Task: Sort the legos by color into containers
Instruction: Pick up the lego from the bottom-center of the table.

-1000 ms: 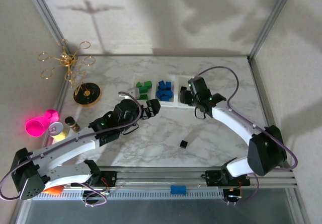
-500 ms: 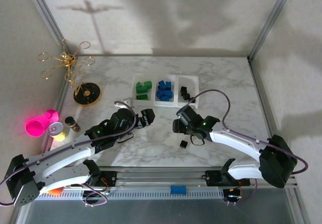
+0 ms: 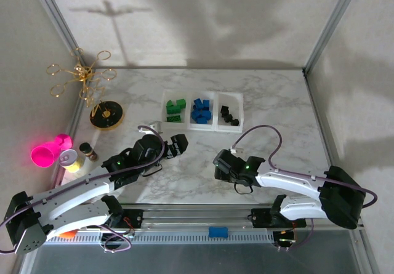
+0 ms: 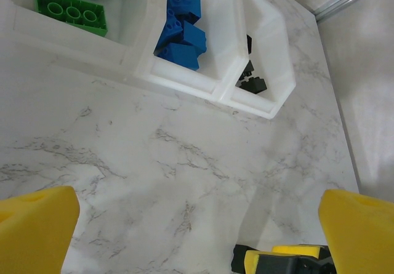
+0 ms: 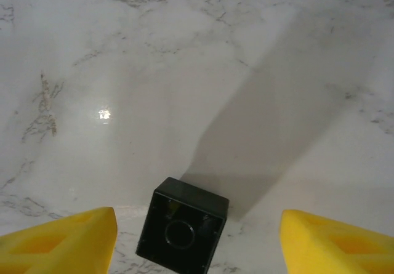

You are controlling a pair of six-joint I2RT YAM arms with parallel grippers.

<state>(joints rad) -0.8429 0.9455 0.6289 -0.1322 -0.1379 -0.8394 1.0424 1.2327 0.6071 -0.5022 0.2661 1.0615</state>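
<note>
A black lego (image 5: 183, 228) lies upside down on the marble, hollow side up, between the wide-apart yellow fingers of my open right gripper (image 5: 197, 240). From above, that gripper (image 3: 223, 168) hangs low over the brick, covering it. Three joined white trays (image 3: 201, 124) stand at the back: green legos (image 3: 175, 108) on the left, blue legos (image 3: 201, 109) in the middle, black legos (image 3: 229, 116) on the right. The left wrist view shows them too: green (image 4: 71, 14), blue (image 4: 181, 34), black (image 4: 251, 77). My left gripper (image 3: 178, 145) is open and holds nothing, short of the trays.
A black-and-gold dish (image 3: 106, 114) with a gold wire stand (image 3: 80, 74) sits at the back left. A pink cup (image 3: 48, 151) and small jars (image 3: 88, 151) stand at the left edge. A blue block (image 3: 218, 231) rests on the front rail.
My right gripper has swung from the black tray toward the front and come down over the loose black lego. The left arm has drawn back slightly toward the near left.
</note>
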